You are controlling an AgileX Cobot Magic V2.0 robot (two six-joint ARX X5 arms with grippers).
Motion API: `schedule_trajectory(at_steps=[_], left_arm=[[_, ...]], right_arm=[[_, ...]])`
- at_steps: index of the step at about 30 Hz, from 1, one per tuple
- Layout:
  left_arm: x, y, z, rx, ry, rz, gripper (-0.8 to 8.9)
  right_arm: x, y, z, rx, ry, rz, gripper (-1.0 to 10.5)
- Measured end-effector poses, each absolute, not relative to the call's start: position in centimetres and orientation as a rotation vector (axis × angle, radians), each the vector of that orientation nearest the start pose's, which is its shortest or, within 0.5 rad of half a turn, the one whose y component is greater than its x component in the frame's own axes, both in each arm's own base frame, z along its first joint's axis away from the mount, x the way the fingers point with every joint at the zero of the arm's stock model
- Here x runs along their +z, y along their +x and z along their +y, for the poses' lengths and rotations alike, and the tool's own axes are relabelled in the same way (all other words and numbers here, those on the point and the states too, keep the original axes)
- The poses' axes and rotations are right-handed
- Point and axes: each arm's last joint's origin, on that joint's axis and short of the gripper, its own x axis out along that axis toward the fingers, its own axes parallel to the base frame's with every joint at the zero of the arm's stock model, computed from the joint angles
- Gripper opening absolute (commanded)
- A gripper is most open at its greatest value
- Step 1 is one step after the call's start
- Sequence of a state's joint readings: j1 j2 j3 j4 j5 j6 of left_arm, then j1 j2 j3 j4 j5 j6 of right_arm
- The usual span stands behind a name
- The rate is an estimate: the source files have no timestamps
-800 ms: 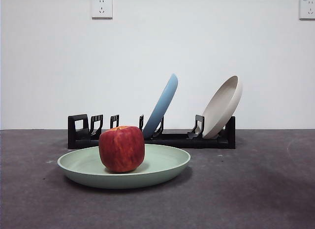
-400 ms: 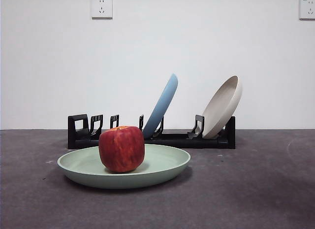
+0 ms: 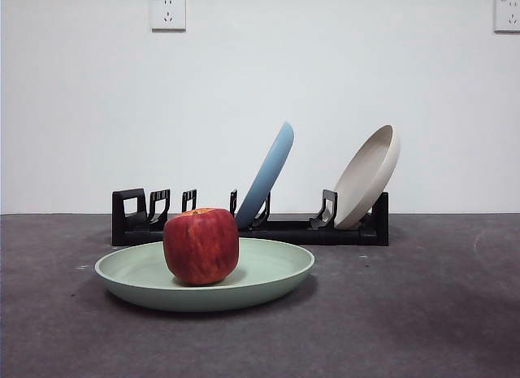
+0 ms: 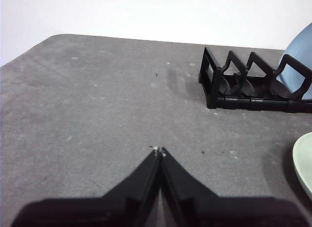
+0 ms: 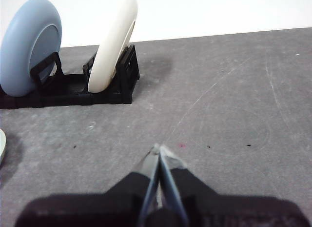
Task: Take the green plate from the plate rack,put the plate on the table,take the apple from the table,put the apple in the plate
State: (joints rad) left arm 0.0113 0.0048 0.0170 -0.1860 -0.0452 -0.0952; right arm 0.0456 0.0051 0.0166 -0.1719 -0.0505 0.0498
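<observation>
apple (image 3: 201,245) rests in green plate (image 3: 268,272) | we judge it firm, smooth; grip its sides | left hand (image 4: 159,150), right hand (image 5: 158,149) closed, empty

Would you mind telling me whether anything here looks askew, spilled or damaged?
Nothing stands out. The apple sits upright in the green plate, which lies flat on the table. The blue plate and beige plate lean in the plate rack.

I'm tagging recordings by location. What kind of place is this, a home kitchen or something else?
Probably a lab or test setup, not a kitchen: a bare white wall with only sockets, a plain dark grey table, and a staged plate rack, green plate and apple.
</observation>
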Motion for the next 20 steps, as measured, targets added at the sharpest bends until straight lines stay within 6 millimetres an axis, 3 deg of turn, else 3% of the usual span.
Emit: schedule_trajectory(at_steps=[20], left_arm=[[15.1, 9.54, 0.24, 0.065, -0.092, 0.171, -0.03]], right_arm=[[15.22, 9.56, 0.58, 0.092, 0.053, 0.163, 0.0]])
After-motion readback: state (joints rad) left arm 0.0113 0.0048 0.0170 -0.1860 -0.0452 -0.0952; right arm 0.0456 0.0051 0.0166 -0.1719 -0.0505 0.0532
